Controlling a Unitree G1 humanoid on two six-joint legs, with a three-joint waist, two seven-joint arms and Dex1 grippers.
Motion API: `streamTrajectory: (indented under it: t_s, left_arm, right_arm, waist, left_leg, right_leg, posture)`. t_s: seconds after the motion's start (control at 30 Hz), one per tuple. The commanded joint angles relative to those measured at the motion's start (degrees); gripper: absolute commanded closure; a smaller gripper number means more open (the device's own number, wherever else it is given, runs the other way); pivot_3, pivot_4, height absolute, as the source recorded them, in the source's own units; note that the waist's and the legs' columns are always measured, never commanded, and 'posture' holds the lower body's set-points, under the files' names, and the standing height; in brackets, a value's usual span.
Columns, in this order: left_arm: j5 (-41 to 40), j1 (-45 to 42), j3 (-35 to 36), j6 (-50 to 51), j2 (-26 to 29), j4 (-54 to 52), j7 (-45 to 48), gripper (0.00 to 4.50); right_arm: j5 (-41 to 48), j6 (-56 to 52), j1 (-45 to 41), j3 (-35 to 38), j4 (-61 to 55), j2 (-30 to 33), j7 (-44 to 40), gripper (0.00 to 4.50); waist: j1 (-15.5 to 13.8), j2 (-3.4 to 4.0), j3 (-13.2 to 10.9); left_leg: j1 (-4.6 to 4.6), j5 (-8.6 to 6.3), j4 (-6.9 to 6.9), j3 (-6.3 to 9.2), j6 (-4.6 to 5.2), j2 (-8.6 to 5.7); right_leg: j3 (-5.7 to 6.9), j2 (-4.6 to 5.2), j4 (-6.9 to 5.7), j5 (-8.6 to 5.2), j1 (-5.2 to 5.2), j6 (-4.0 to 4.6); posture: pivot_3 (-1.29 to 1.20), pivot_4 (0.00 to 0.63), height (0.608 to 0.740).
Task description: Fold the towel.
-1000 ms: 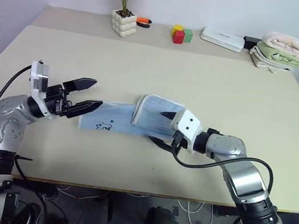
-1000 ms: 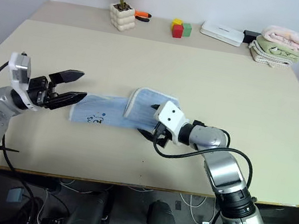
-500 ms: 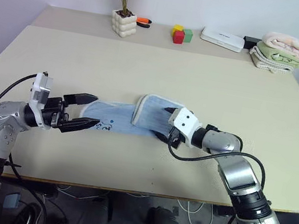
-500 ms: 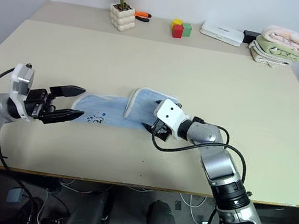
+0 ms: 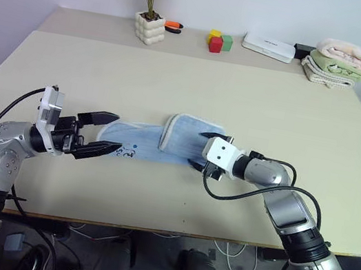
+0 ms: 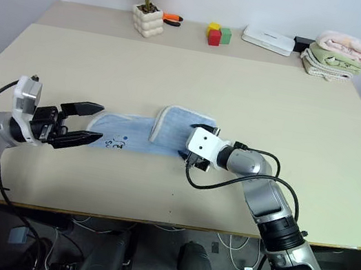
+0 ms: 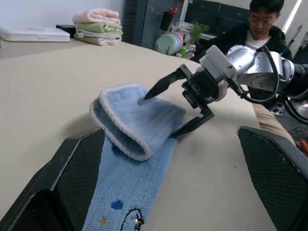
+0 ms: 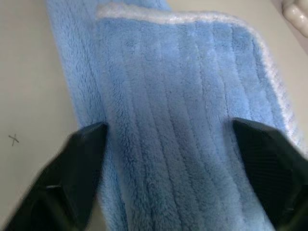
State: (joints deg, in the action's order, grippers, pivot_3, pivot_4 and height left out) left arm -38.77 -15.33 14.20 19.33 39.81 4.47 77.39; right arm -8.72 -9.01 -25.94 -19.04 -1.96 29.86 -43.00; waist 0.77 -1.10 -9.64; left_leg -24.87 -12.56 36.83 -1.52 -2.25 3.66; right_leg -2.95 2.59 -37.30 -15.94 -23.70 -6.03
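The light blue towel [image 5: 139, 140] lies lengthwise in the middle of the table [image 5: 189, 87]. Its right end is folded back over itself into a pale-hemmed flap [image 5: 187, 136]. My right gripper [image 5: 196, 149] is at that folded end, open, one finger over the flap and the other low beside the table. In the right wrist view the towel [image 8: 183, 96] lies between the two fingers. My left gripper [image 5: 116, 132] is open at the towel's left end, by the small dark printed mark [image 5: 127, 153], holding nothing.
Along the far edge stand a potted plant [image 5: 148, 28], coloured blocks [image 5: 216, 41], a white box [image 5: 269, 46] and stacked folded towels [image 5: 336, 62]. A person [image 7: 255, 33] sits beyond the table. The near table edge lies just below both arms.
My right gripper has edged forward onto the towel's folded end and rolled a little. My left gripper dipped slightly early on, then held still. The towel has not moved.
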Motion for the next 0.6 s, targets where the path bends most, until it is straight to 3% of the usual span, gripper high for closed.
streamTrajectory:
  t_s: [0.03, 0.17, 0.6]
  left_arm:
    - [-0.45, -0.43, 0.56, -0.70, -0.09, -1.11, -0.12, 0.00]
    - [-0.46, -0.55, 0.59, -0.80, -0.14, -1.09, -0.21, 0.00]
    - [-0.50, -0.90, 0.96, -1.00, -0.52, -0.84, -0.68, 0.00]
  right_arm:
    - [-1.24, 2.13, -0.81, 0.22, -0.35, 0.39, 0.28, 2.41]
    - [-1.08, 2.06, -0.55, 0.65, -0.47, 0.16, -0.38, 4.32]
    - [3.95, 1.48, 0.24, 6.18, -5.53, 5.65, -5.93, 4.42]
  waist:
    - [0.00, 0.00, 0.00]
    - [-0.01, 0.00, 0.00]
    - [-0.08, 0.00, 0.00]
  left_leg:
    - [0.00, 0.00, 0.00, 0.00, 0.00, 0.00]
    - [0.00, 0.00, 0.00, 0.00, 0.00, 0.00]
    - [0.00, 0.00, 0.02, 0.00, 0.00, 0.00]
  right_leg:
    - [0.00, 0.00, 0.00, 0.00, 0.00, 0.00]
    - [0.00, 0.00, 0.00, 0.00, 0.00, 0.00]
    - [0.00, 0.01, 0.00, 0.00, 0.02, 0.00]
  posture:
    - [0.00, 0.150, 0.740]
    - [0.00, 0.150, 0.740]
    - [0.00, 0.150, 0.740]
